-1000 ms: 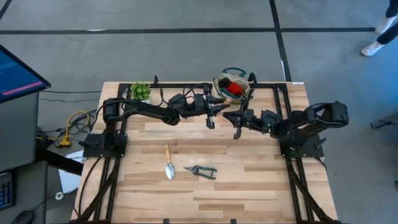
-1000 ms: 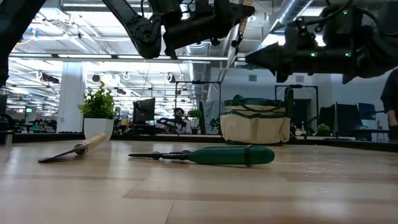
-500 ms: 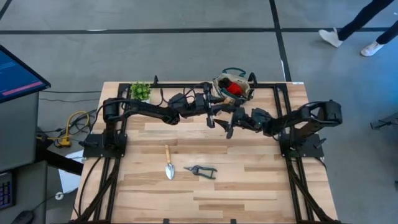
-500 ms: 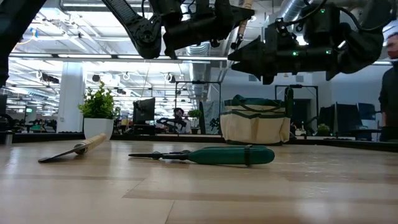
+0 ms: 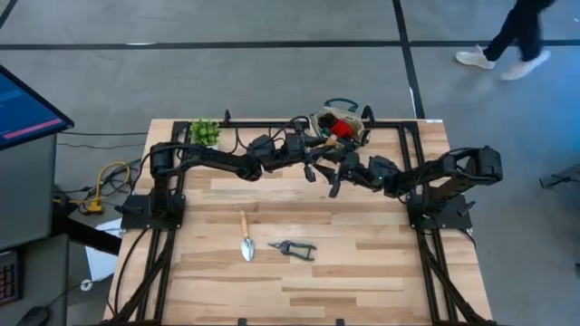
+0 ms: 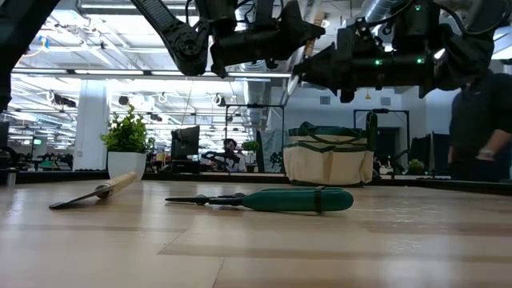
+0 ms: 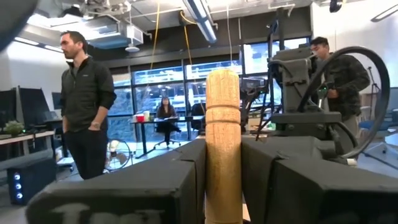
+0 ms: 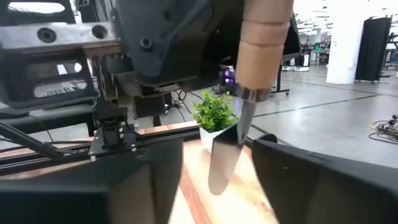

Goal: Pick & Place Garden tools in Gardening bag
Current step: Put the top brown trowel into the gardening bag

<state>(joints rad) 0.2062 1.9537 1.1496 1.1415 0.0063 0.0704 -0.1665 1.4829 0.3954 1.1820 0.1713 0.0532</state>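
Observation:
My left gripper (image 5: 313, 166) is shut on a wooden-handled trowel (image 8: 225, 149), high above the table's far middle. My right gripper (image 5: 336, 181) is open just to its right; its fingers stand on either side of the trowel's metal blade (image 8: 222, 158) and, as far as I can see, do not touch it. The beige gardening bag (image 5: 340, 124) stands on the table at the far edge, with a red-and-black bundle (image 5: 342, 128) inside. A second trowel (image 5: 246, 238) and pruners (image 5: 293, 247) lie flat on the near middle of the table. My left gripper pinches the trowel's wooden handle (image 7: 222, 155) between its two fingers, below the handle's rounded free end. The fingers come level from the table's left and lie across the handle. The trowel is lifted clear and hangs roughly upright, blade down (image 6: 294, 76).
A small green potted plant (image 5: 205, 133) stands at the far left. A black frame rail (image 5: 272, 124) runs along the table's far edge. People stand and walk in the room beyond the table (image 7: 87, 106). A monitor (image 5: 23, 104) is off the table's left.
My right gripper has gone toward the table's left, up to the trowel that my left gripper holds, and now stands around its blade. The held trowel stays lifted, blade down.

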